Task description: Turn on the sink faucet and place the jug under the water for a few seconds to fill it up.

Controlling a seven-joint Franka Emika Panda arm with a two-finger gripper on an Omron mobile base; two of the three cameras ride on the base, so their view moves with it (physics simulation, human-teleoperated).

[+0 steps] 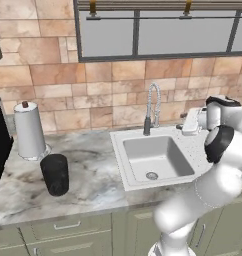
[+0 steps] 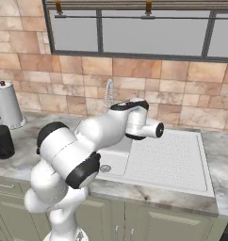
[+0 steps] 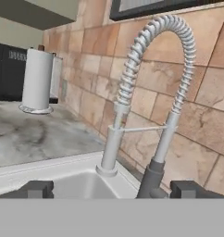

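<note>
Hand view looks along the spread gripper (image 3: 111, 190) at the sink faucet (image 3: 146, 92), standing dry at the back rim of the sink (image 1: 153, 159), while the jug (image 1: 55, 174) sits on the counter (image 1: 93, 175) near the paper towel roll (image 1: 29, 130).

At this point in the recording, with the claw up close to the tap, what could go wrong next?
1. The open claw sits very near the tap; its dark fingertips could bump the springy coil rather than working the tap.
2. No water is running yet, so the filling hasn't begun.
3. The jug stands on the counter, left of the sink and near the paper towel roll; the reach across might knock the roll.
</note>
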